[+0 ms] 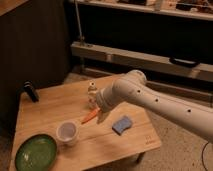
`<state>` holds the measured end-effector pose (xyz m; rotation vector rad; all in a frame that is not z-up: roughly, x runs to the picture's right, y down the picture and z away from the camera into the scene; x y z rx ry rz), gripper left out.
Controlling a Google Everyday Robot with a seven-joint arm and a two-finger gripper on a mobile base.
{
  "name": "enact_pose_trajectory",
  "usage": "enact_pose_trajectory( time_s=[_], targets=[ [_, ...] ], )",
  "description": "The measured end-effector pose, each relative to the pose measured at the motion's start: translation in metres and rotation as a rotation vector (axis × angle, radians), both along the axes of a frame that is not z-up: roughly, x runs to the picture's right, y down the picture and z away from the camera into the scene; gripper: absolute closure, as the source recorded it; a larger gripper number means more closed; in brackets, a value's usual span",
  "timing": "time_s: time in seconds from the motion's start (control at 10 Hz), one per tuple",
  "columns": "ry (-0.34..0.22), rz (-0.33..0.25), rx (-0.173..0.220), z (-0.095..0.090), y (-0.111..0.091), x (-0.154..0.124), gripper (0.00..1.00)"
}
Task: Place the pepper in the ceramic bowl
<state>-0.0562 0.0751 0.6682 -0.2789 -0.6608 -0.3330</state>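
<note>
The pepper (89, 117) is a small orange-red tapered piece lying on the wooden table (50, 110) near its middle. The ceramic bowl (35, 152) is a wide green dish at the table's front left corner, and it looks empty. My gripper (103, 113) hangs at the end of the white arm that reaches in from the right. It looks right next to the pepper's right end, but is well above the tabletop. The arm hides part of the gripper.
A small white cup (67, 132) stands between the pepper and the bowl. A blue sponge (122, 124) lies to the right of the gripper. A small pale bottle (92, 92) stands behind the pepper. A black object (30, 91) stands at the back left edge.
</note>
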Motion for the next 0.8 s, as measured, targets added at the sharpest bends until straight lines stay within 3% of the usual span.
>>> enact_pose_trajectory(
  time_s=[0.4, 0.7, 0.8],
  targets=[
    [0.006, -0.006, -0.007, 0.004, 0.0, 0.002, 0.2],
    [-0.011, -0.056, -0.042, 0.042, 0.014, -0.004, 0.2],
    [-0.038, -0.096, -0.066, 0.066, 0.025, -0.013, 0.2]
  ],
)
